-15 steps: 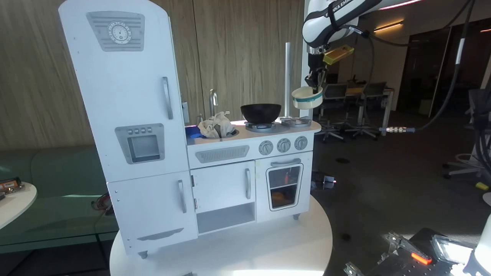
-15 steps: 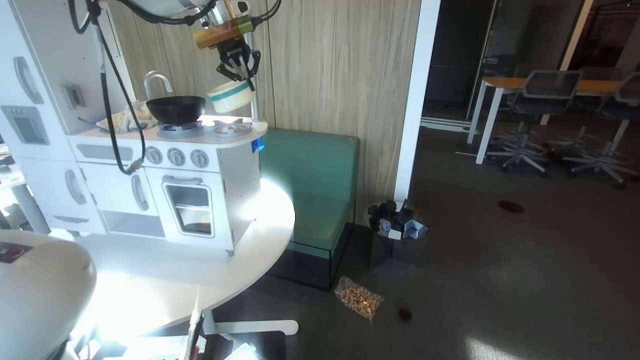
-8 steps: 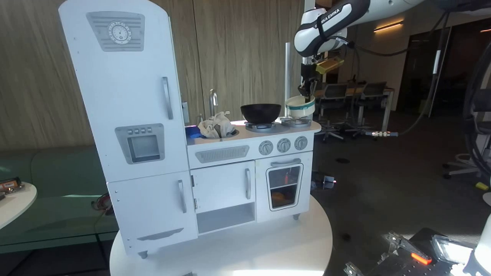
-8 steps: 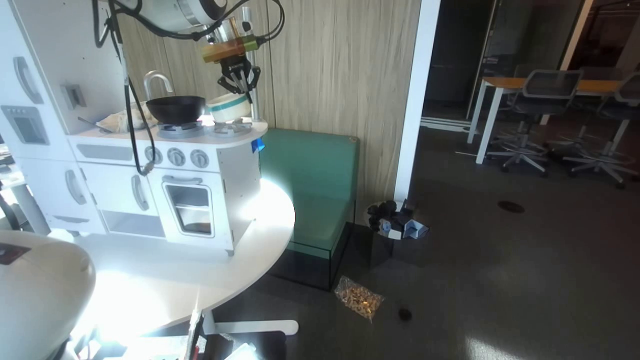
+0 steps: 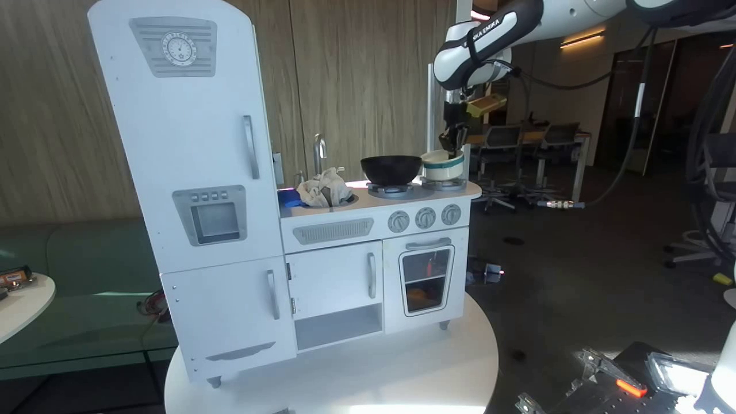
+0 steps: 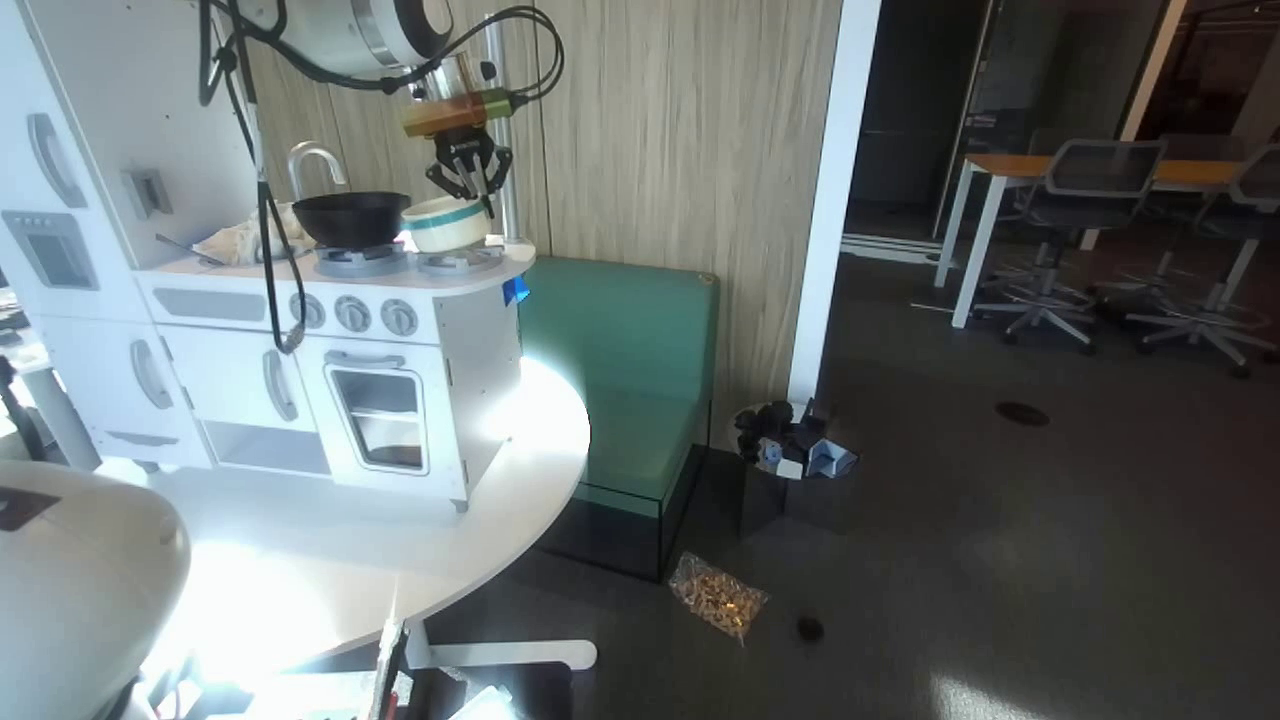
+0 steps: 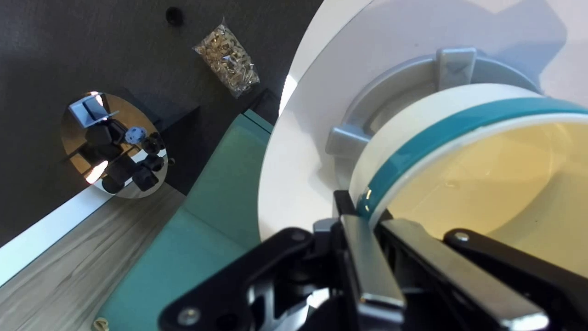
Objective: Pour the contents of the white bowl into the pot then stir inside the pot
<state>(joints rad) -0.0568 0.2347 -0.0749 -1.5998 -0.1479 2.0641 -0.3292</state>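
Observation:
The white bowl with a teal band is in both exterior views [image 5: 441,168] [image 6: 445,228] and the wrist view [image 7: 477,179]. My gripper is opening around its rim in both exterior views [image 5: 453,152] [image 6: 484,204] and the wrist view [image 7: 367,214], one finger inside and one outside. The bowl is nearly upright at the end burner; I cannot tell whether it touches. Its visible inside is cream-yellow with no loose contents; part is cut off. The dark pot is in both exterior views [image 5: 392,170] [image 6: 350,220], on the neighbouring burner close beside the bowl. Its inside is hidden.
A grey burner [image 7: 349,138] lies under the bowl. A cloth [image 5: 324,188] fills the sink, with a faucet [image 5: 319,152] behind. A metal pole [image 5: 430,109] stands behind the stove. The tall toy fridge [image 5: 195,132] rises on the far side. A cable [image 6: 265,220] hangs from the arm.
My gripper has lowered the bowl from above and beyond the stove's end to the end burner, moving it closer to the pot. The bowl has levelled a little. The pot has not moved.

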